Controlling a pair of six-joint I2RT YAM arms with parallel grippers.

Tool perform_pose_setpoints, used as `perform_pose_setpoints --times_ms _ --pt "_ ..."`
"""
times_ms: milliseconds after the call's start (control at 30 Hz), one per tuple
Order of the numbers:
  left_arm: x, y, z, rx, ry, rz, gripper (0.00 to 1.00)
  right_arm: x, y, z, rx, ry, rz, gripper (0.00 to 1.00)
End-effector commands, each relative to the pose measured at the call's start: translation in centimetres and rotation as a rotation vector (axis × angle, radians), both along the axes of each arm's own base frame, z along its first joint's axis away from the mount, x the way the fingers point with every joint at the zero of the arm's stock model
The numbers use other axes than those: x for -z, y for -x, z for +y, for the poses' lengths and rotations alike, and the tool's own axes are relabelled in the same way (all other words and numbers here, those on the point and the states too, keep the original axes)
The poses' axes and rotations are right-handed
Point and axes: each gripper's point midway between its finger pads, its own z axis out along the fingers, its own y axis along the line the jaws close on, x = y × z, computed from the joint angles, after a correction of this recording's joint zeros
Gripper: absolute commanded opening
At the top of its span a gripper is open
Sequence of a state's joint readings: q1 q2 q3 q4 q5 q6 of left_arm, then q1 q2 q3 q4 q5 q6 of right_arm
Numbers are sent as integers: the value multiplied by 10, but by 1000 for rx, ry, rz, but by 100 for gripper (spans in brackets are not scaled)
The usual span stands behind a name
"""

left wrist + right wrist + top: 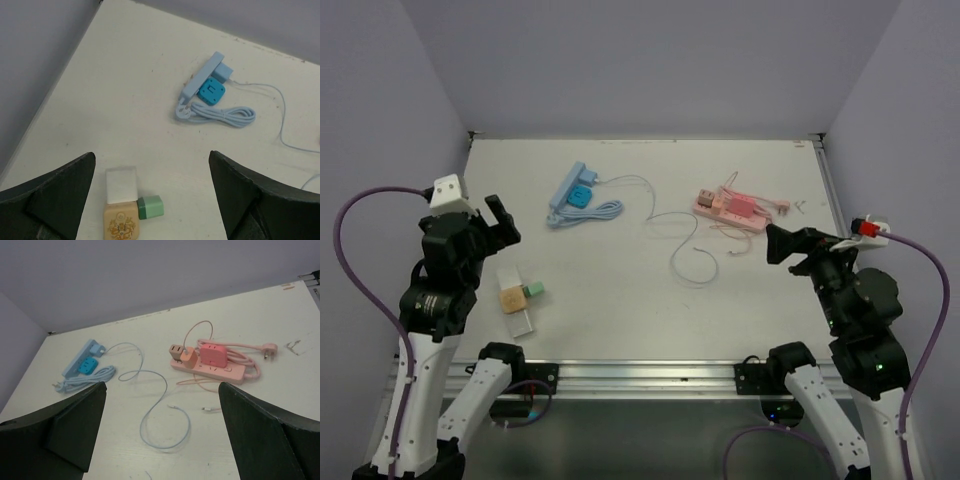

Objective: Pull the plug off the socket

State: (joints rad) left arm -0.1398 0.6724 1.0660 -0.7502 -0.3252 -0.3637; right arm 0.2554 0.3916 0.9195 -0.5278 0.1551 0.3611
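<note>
I see both jaws spread wide, empty, hanging back at near edge, probably for overview of table (620, 300). Pink strip (220, 372) with orange plug (189, 357) seated lies toward far right corner; blue strip (201, 80) far left.

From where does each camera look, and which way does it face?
Top external: above, behind the bases, looking down on the table; left pincer and right pincer show.
Left wrist: on the left arm, facing the blue power strip; its fingers show below.
Right wrist: on the right arm, facing the pink power strip; its fingers show below.
Both wrist views share the blue power strip.
</note>
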Motion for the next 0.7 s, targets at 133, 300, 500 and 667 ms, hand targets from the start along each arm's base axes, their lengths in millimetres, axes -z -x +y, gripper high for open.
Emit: perform_pose_setpoints --times_ms 133,300,500,667 --pt "78 -16 -2 -42 13 212 100 22 -9 23 -99 -41 81 99" --pt "110 -30 10 -112 -40 334 100 39 -14 35 -148 -46 138 99" --pt "147 -38 21 -170 -55 459 100 49 -16 46 -198 -69 178 99" --pt "178 -44 21 -182 -43 530 100 56 -17 46 -198 -64 177 99"
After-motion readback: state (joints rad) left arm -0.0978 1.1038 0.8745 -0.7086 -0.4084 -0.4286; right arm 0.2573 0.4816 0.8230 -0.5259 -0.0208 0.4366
